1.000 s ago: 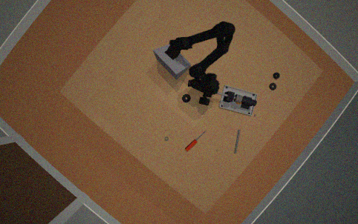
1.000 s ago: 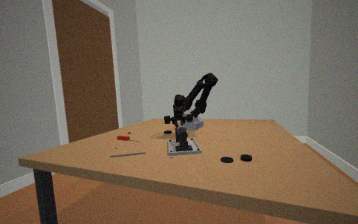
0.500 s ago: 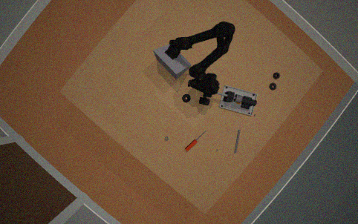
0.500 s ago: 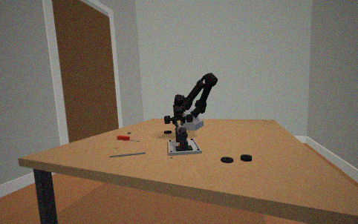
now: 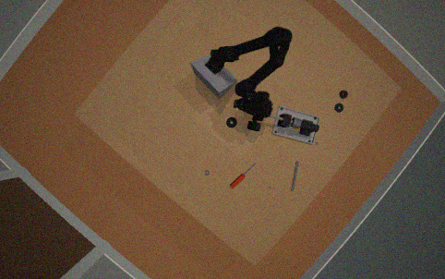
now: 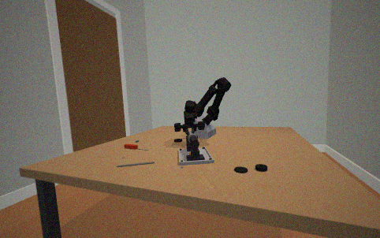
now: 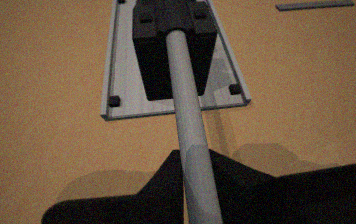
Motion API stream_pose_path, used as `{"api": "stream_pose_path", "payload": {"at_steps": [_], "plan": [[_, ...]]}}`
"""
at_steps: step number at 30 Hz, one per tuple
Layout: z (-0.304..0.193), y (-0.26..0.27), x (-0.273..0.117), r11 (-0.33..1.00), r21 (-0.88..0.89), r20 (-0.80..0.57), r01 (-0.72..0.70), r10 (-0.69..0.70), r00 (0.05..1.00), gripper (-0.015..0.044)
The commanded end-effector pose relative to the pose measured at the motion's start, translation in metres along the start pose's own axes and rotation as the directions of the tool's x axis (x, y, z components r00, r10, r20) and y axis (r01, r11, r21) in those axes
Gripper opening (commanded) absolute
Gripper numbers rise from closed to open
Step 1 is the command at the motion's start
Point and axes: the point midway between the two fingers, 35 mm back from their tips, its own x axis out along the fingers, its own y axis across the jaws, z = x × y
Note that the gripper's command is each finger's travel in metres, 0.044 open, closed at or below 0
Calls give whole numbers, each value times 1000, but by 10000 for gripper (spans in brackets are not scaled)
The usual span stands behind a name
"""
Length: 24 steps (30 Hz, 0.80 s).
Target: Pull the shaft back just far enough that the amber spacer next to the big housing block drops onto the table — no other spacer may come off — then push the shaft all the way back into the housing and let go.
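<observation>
The black parallel jaws [image 5: 259, 121] [image 6: 189, 127] grip the smooth grey metal shaft [image 5: 271, 115] [image 7: 186, 95] outside its mount.

On the wooden bench [image 5: 185, 152] [image 6: 158, 177] [image 7: 55, 140], a red-handled screwdriver [image 5: 237, 181] [image 6: 131, 146] and a thin grey rod [image 5: 294, 175] [image 6: 135, 164] [image 7: 315, 5] lie well apart from the pale rectangular base plate [image 5: 290, 138] [image 6: 195, 161] [image 7: 142, 116]; one black disc [image 5: 232, 122] [image 6: 178, 140] lies near the jaws. They are nearly closed, pinching the shaft, which runs into the near black block [image 5: 284, 121]. A patch of amber [image 6: 190, 153] shows low beside the black blocks; which spacer it belongs to, I cannot tell.

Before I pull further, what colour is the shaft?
The shaft is plain grey, clearest in the wrist view.
</observation>
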Motion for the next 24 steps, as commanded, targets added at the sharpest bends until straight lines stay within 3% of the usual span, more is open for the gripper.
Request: {"api": "stream_pose_path", "payload": {"at_steps": [1, 24], "plan": [[2, 0, 0, 1000, -18, 4, 2, -2, 1000, 0], [4, 0, 2, 1000, -18, 4, 2, -2, 1000, 0]]}}
